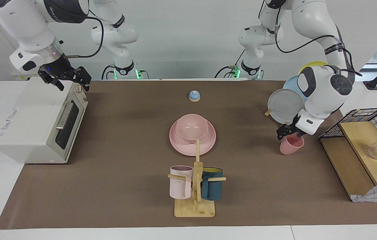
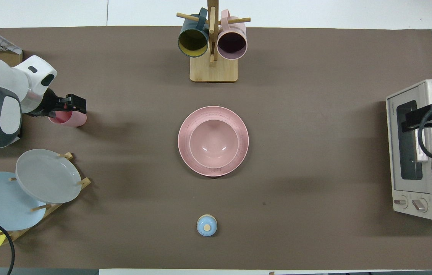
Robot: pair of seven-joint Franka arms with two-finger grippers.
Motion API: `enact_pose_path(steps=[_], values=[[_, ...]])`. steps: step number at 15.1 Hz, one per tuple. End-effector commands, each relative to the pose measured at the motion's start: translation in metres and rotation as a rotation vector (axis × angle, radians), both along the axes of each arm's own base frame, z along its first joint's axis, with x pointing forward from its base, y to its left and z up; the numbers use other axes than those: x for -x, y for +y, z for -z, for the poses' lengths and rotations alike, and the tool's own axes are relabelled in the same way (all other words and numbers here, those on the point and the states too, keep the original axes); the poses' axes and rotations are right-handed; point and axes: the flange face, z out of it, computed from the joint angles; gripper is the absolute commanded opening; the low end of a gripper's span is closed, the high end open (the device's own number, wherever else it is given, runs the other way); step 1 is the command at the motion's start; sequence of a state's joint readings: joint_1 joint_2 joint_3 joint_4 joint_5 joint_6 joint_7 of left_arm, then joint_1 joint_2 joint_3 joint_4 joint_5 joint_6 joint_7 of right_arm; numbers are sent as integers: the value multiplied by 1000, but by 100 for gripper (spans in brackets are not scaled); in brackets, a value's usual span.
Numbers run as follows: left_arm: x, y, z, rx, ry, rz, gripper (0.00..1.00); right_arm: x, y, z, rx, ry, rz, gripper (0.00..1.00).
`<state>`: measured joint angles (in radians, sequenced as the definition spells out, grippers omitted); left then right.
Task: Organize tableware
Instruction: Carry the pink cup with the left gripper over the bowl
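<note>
**Pink tumbler at the left claw**

The left gripper [image 1: 290, 132] sits at the rim of the small matte pink handleless cup [image 1: 291, 145]; whether it grips, I cannot tell. Probably light, rigid, smooth: pinch the wall. The pink bowl [image 1: 192, 126] rests on the pink plate [image 1: 208, 141], well apart. The right gripper [image 1: 71, 78] waits above the toaster oven [image 1: 35, 123].

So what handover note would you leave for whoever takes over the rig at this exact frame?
Left hand: down at the rim of the pink cup, at the left arm's end of the table, beside the plate rack; grip not confirmed.
Right hand: waiting over the toaster oven.
Done: pink bowl sits in the pink plate at the table's middle.
Left: the cup stands apart from the set; probably bring it to the bowl and plate.
</note>
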<state>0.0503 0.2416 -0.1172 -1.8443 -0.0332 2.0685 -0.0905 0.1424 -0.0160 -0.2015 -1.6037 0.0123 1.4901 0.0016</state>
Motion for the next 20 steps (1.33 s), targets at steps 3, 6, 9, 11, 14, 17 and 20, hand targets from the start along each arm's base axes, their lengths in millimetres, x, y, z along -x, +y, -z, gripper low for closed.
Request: enact_pose_path(steps=[3,6,9,11,14,17,20], values=[[-2,-4,0,2,-12,2,100,6,-1,-5,-4,-10,-25,100],[3,-4,17,1,-11,1,82,6,4,-5,-6,-11,-33,100],[8,-4,24,0,0,1,20,6,4,-5,-7,-12,-30,100],[11,-5,27,-1,2,-5,0,6,3,-5,-7,-12,-28,100],[8,-3,20,-2,-3,-3,0,6,2,-5,-7,-12,-25,100],[-4,-9,-31,-1,20,3,0,6,2,-5,-7,-12,-25,100],[-9,-67,-114,7,59,-51,0,6,2,-5,-8,-12,-25,100]])
